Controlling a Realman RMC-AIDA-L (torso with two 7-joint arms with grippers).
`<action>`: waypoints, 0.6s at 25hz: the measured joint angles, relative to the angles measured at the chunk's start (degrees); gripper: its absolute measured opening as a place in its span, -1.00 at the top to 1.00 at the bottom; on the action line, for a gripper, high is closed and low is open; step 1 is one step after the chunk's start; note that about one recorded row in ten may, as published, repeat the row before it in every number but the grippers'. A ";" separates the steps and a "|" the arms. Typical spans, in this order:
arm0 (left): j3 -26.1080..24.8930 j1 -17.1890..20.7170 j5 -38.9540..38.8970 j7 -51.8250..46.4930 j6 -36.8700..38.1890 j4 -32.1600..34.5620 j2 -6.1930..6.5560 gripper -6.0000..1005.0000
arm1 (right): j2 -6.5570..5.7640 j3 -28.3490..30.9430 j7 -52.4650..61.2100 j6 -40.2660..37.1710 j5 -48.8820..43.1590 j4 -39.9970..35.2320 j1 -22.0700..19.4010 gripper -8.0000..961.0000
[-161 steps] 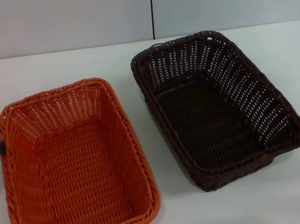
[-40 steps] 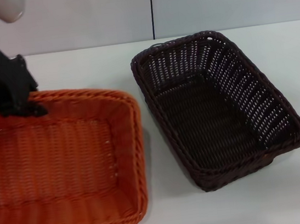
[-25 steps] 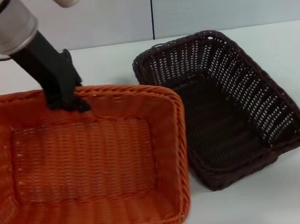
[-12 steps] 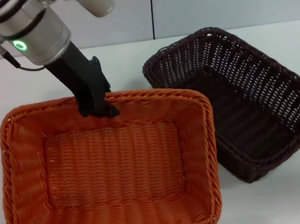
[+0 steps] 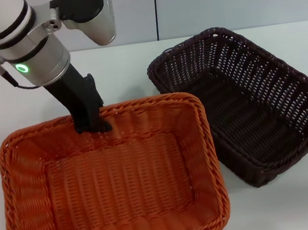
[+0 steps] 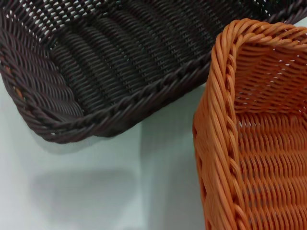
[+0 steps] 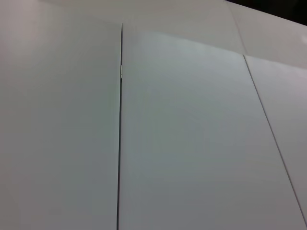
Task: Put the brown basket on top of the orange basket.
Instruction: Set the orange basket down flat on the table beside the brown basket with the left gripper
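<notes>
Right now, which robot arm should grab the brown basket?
Probably the right. The left gripper is shut on the far rim of the orange basket, so it is busy. The brown basket sits on the robot's right side of the table. The right arm is not in the head view.

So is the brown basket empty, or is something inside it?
Empty. The head view shows the brown basket with only bare weave on its floor and walls; the orange basket sits beside it, not inside.
</notes>
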 joint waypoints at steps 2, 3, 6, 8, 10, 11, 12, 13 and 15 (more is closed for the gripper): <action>0.20 0.34 0.01 -0.06 -0.02 0.08 0.00 0.70 | 0.05 -0.21 0.02 -0.31 -0.02 -0.10 -0.18 -0.48; 0.43 0.54 0.01 -0.06 -0.08 0.13 0.02 0.70 | 0.08 -0.30 0.02 -0.47 -0.02 -0.13 -0.24 -0.48; 2.55 1.55 0.21 0.30 0.28 0.18 0.19 0.62 | 0.21 -0.53 0.04 -0.99 -0.03 -0.25 -0.48 -0.48; 3.01 1.66 0.49 0.46 0.54 0.41 0.20 0.54 | 0.29 -0.83 0.04 -1.56 -0.03 -0.28 -0.71 -0.48; 3.54 1.73 1.13 0.93 1.01 1.07 0.20 0.46 | 0.35 -1.20 0.05 -2.06 -0.03 -0.27 -0.95 -0.48; 3.64 1.74 1.49 1.61 1.37 1.57 0.11 0.42 | 0.42 -1.35 0.06 -2.42 -0.03 -0.28 -1.21 -0.48; 3.64 1.74 1.49 1.61 1.37 1.57 0.11 0.38 | 0.42 -1.35 0.06 -2.42 -0.03 -0.28 -1.21 -0.48; 3.64 1.75 1.47 1.88 1.43 1.63 0.05 0.34 | 0.45 -1.38 0.06 -2.58 -0.03 -0.28 -1.41 -0.48; 3.54 1.70 1.33 2.14 1.55 1.66 0.00 0.33 | 0.50 -1.67 0.06 -2.96 -0.03 -0.36 -1.79 -0.48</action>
